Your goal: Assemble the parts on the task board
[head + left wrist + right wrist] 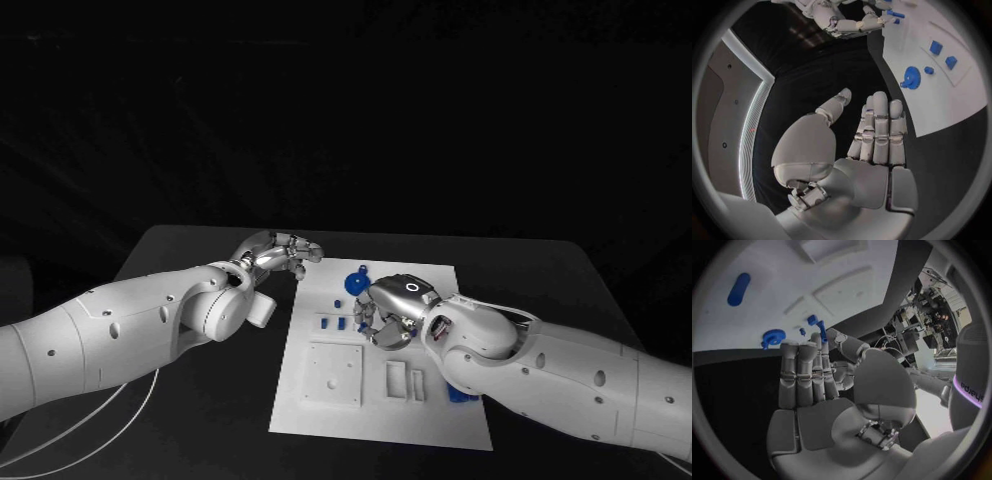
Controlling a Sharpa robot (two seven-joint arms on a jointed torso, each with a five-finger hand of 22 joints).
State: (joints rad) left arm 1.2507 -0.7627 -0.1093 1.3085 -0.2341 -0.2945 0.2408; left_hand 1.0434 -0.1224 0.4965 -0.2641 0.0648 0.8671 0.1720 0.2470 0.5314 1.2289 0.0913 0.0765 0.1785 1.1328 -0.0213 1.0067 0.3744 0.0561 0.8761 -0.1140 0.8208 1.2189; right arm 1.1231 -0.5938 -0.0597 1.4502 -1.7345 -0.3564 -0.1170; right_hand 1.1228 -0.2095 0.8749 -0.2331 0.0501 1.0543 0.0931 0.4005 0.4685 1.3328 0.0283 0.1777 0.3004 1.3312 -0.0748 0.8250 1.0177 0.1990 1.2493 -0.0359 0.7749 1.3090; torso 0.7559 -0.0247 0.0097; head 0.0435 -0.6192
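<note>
Task board point(378, 400), a flat white rectangular plate, lies in the middle of the black table point(188, 250), reaching from the centre of the head view down toward its lower middle. Much of its right side is covered by the right arm point(577, 375), which crosses it from the lower right, so the pieces there are partly cut off; one blue part point(459, 395) peeks out just under that arm near the lower right of the board. Toward the board's upper end sits a round blue gear-like part point(355, 284), and small blue blocks point(330, 323) lie just below it. Pale recessed rectangles and slots mark the board's lower half. The right hand point(387, 312), silver and jointed, hangs over the board's centre; in the right wrist view its fingers point(804, 375) stand straight side by side, a small blue part held between their tips and the thumb. The left hand point(277, 252) hovers at the board's upper left corner, over bare table; the left wrist view shows its fingers point(879, 130) extended together, the thumb apart, holding nothing. The table surface is matt black and the room behind it is dark.
</note>
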